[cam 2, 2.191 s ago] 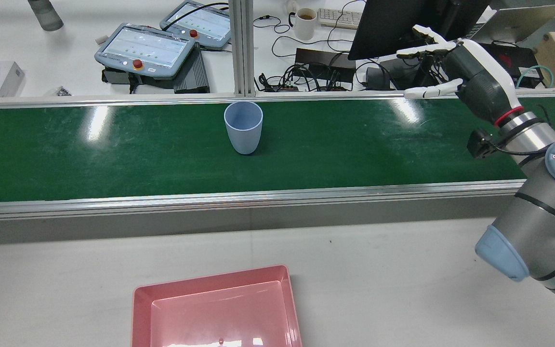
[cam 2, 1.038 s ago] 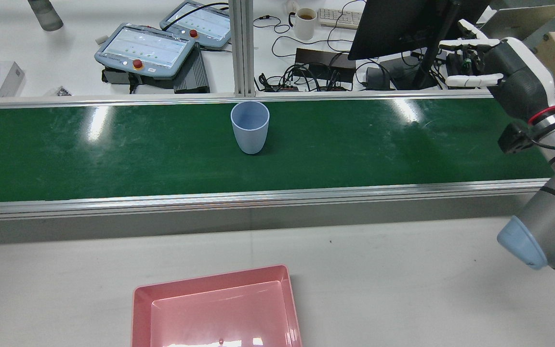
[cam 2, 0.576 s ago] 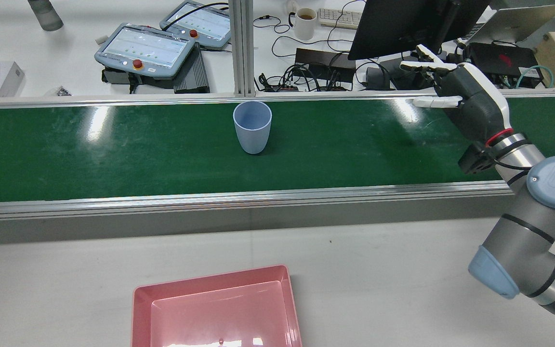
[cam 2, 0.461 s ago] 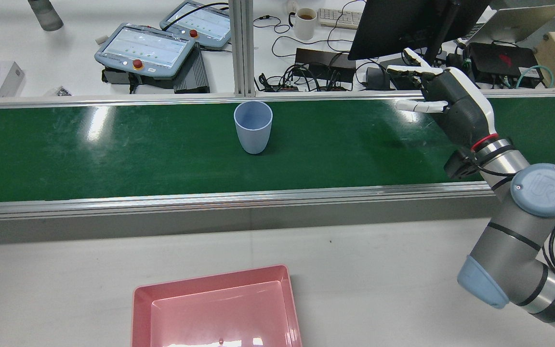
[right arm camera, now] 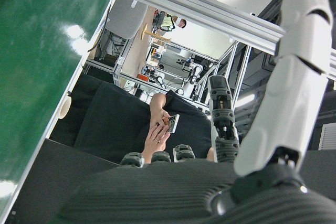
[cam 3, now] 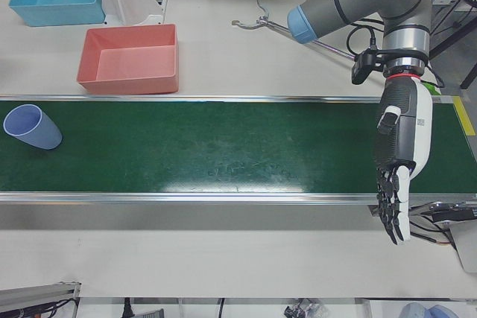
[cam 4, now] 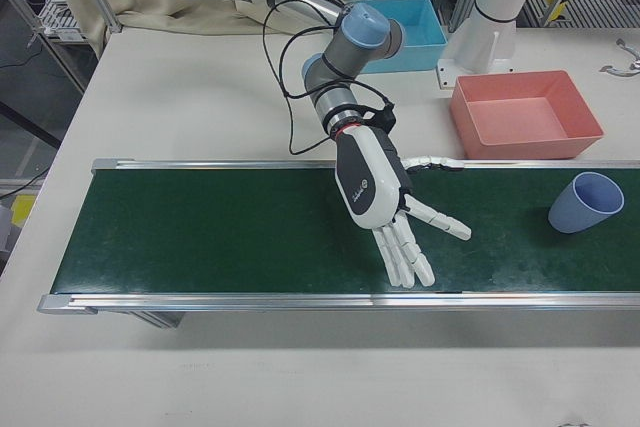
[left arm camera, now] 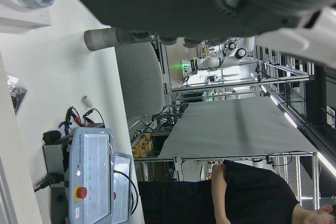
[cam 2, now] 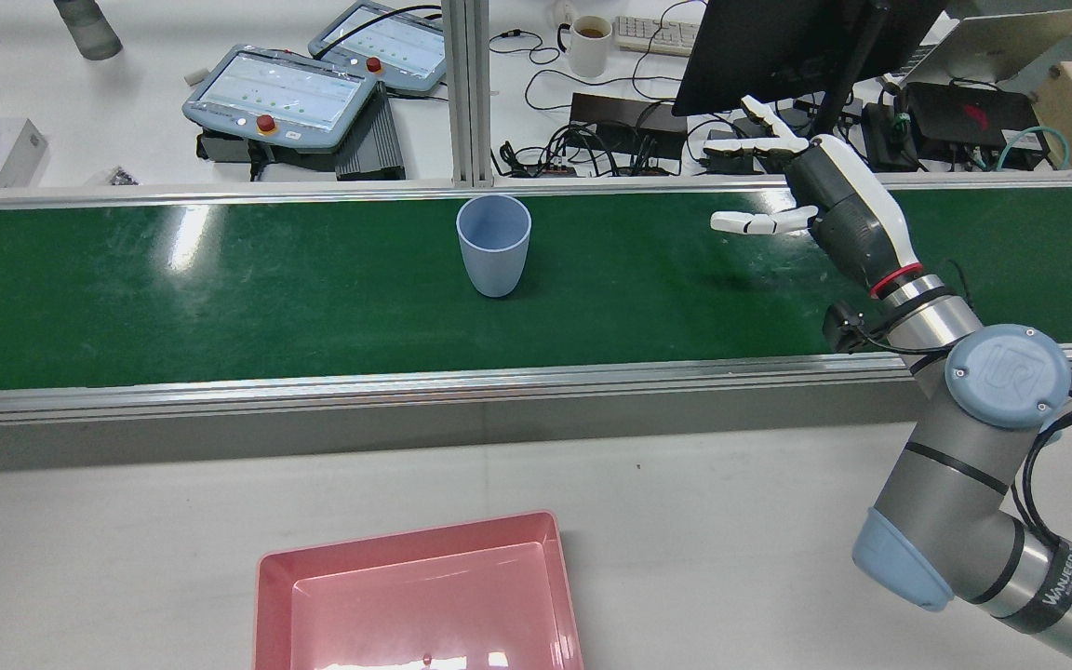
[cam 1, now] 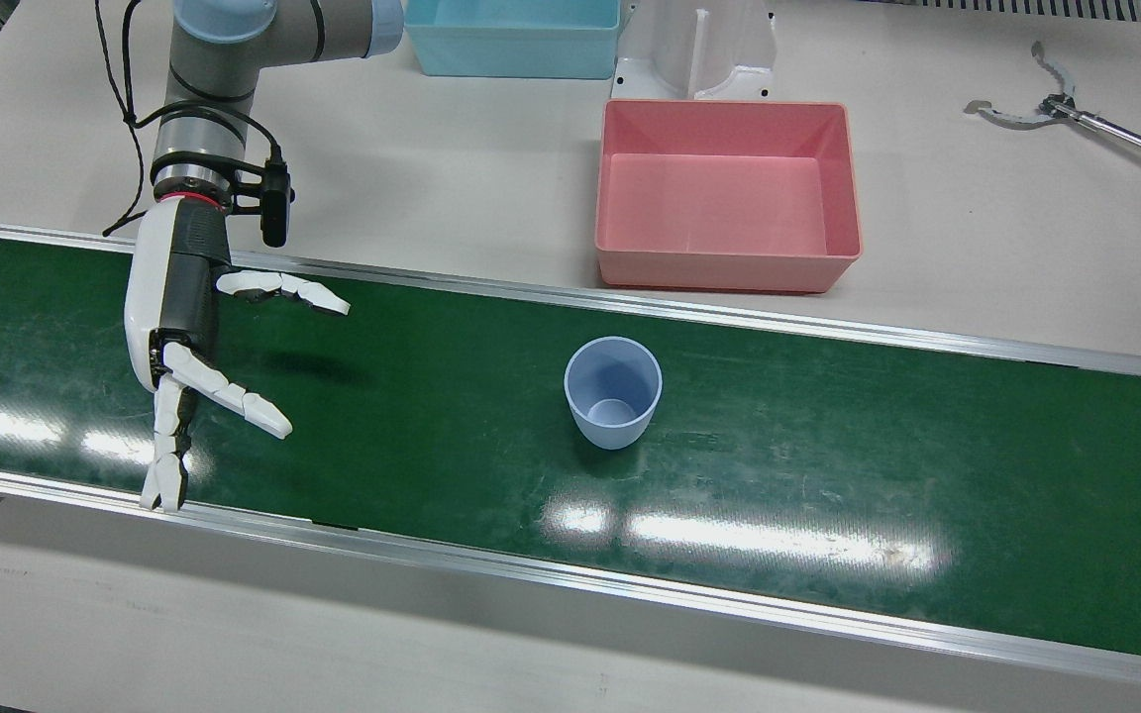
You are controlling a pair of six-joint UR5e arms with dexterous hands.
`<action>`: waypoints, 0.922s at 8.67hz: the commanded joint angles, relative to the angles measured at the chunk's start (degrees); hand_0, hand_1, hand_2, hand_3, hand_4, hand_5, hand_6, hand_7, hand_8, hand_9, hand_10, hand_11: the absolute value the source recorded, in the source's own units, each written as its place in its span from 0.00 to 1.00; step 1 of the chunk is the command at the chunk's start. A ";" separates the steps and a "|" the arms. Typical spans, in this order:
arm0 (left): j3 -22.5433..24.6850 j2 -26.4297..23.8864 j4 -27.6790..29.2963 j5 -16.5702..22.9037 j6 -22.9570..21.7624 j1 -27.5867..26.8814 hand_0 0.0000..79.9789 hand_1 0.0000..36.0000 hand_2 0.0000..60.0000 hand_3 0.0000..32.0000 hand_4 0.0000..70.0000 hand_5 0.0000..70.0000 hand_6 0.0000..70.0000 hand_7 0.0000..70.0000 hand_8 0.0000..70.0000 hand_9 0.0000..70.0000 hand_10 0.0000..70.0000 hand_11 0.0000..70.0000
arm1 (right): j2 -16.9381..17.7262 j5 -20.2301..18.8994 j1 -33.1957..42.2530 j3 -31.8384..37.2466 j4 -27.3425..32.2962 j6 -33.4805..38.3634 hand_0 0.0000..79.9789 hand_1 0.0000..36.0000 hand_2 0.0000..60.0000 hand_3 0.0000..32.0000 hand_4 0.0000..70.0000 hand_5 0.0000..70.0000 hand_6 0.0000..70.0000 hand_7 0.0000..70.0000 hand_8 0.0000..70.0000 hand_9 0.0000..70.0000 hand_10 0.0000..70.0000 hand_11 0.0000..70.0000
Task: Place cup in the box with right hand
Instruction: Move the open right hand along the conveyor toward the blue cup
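Observation:
A light blue cup stands upright and empty on the green belt; it also shows as the cup in both side views. The pink box sits empty on the white table on the robot's side of the belt. My right hand hovers over the belt, open with fingers spread, well apart from the cup. My left hand hangs open at the belt's other end, fingers pointing past the belt's outer rail.
A blue bin and a white pedestal stand behind the pink box. Metal tongs lie on the table. Beyond the belt are teach pendants, a monitor, cables and a mug.
The right hand first swung out toward the belt's end, then came back along the belt toward the cup and lower. The cup has drifted slightly toward the right hand.

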State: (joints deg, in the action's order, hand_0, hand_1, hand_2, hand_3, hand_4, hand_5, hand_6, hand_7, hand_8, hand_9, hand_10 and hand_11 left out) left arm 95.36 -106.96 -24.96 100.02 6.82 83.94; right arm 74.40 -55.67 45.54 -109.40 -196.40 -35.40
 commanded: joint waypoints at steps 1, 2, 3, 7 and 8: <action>0.00 0.00 0.00 0.00 0.04 0.00 0.00 0.00 0.00 0.00 0.00 0.00 0.00 0.00 0.00 0.00 0.00 0.00 | 1.53 -0.23 -0.01 0.41 -0.65 -1.52 0.63 0.40 0.27 0.04 0.35 0.07 0.03 0.12 0.00 0.00 0.00 0.03; 0.00 0.00 0.00 0.00 -0.05 0.00 0.00 0.00 0.00 0.00 0.00 0.00 0.00 0.00 0.00 0.00 0.00 0.00 | 1.71 -0.93 0.68 0.24 -0.65 -1.34 0.62 0.37 0.25 0.13 0.31 0.06 0.02 0.09 0.00 0.00 0.00 0.03; 0.00 0.00 0.00 0.00 0.04 0.00 0.00 0.00 0.00 0.00 0.00 0.00 0.00 0.00 0.00 0.00 0.00 0.00 | 2.06 -2.24 1.21 -0.11 -0.74 -1.17 0.61 0.30 0.14 0.24 0.32 0.06 0.01 0.10 0.00 0.00 0.01 0.03; 0.00 0.00 0.00 0.00 -0.05 0.00 0.00 0.00 0.00 0.00 0.00 0.00 0.00 0.00 0.00 0.00 0.00 0.00 | 3.12 -4.63 3.06 -0.20 -0.65 -1.17 0.62 0.16 0.00 0.46 0.29 0.05 0.00 0.10 0.00 0.00 0.00 0.00; 0.00 0.00 0.00 0.00 -0.05 0.00 0.00 0.00 0.00 0.00 0.00 0.00 0.00 0.00 0.00 0.00 0.00 0.00 | 2.85 -4.63 2.98 -0.20 -0.65 -1.17 0.64 0.20 0.00 0.46 0.27 0.06 0.00 0.08 0.00 0.00 0.00 0.01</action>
State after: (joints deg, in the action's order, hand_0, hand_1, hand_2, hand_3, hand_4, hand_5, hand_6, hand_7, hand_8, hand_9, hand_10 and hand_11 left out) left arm 95.36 -106.96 -24.96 100.02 6.79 83.93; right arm 77.31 -60.04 48.33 -109.54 -197.08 -36.57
